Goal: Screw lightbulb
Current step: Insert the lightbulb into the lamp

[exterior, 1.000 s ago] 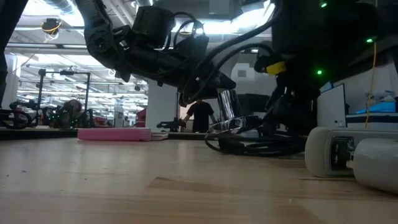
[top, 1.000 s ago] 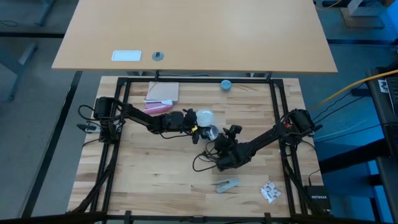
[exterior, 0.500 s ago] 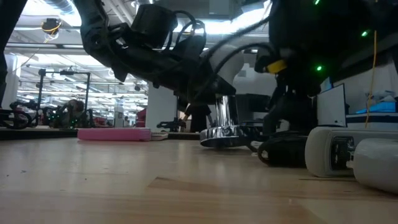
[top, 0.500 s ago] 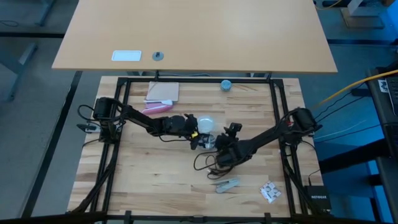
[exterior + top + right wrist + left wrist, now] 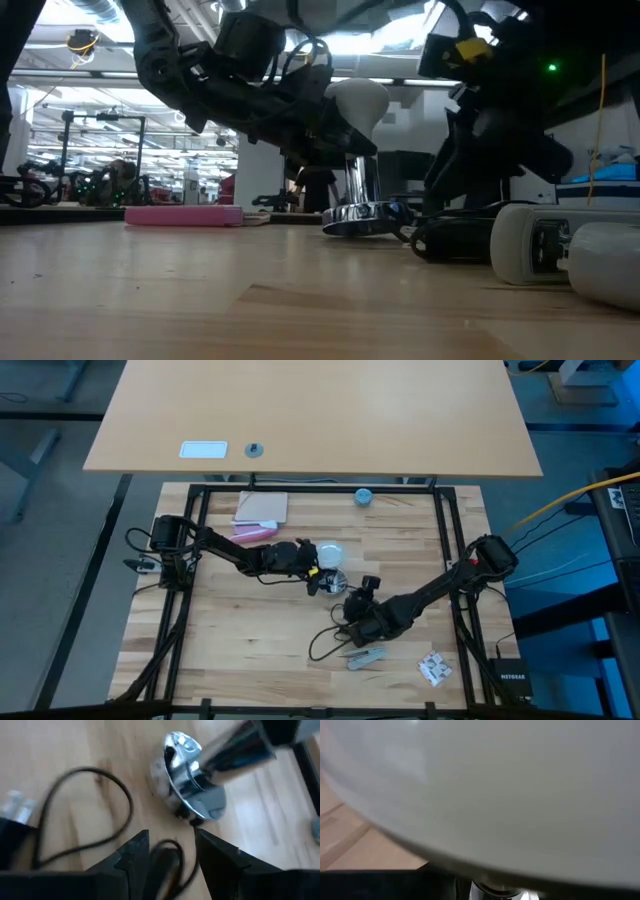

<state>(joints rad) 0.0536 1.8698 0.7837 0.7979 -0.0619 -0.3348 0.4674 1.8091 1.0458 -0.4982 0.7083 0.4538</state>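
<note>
The white frosted lightbulb [image 5: 358, 100] sits on top of a chrome lamp stem [image 5: 352, 178] whose round silver base [image 5: 365, 215] stands on the table. It shows from above in the high view [image 5: 329, 551] and fills the left wrist view [image 5: 485, 785]. My left gripper [image 5: 312, 560] is at the stem, shut on it. My right gripper [image 5: 170, 839] is open a little to the near side of the base [image 5: 187, 785], touching nothing. The lamp's black cord [image 5: 85, 810] runs on the table under its fingers. My left gripper holds the lamp's stem under the bulb, coming at it roughly level from the table's left side. The gripper's own body hides the fingers in the low view, and the bulb hides them in the wrist view. The bulb stands upright, its neck down on the stem's top.
A pink object [image 5: 255, 532] and a tan pad [image 5: 262, 508] lie at the far left. A blue round thing [image 5: 363, 496] is at the far edge. A grey-white item [image 5: 365, 656] and a small packet [image 5: 433, 668] lie near the front. The cord loops across the middle [image 5: 325, 638].
My right gripper has drawn back from the lamp toward the table's near edge. The lamp's silver base, tilted up among the cord a second ago, now stands flat on the table. The bulb has stayed on the stem in my left gripper.
</note>
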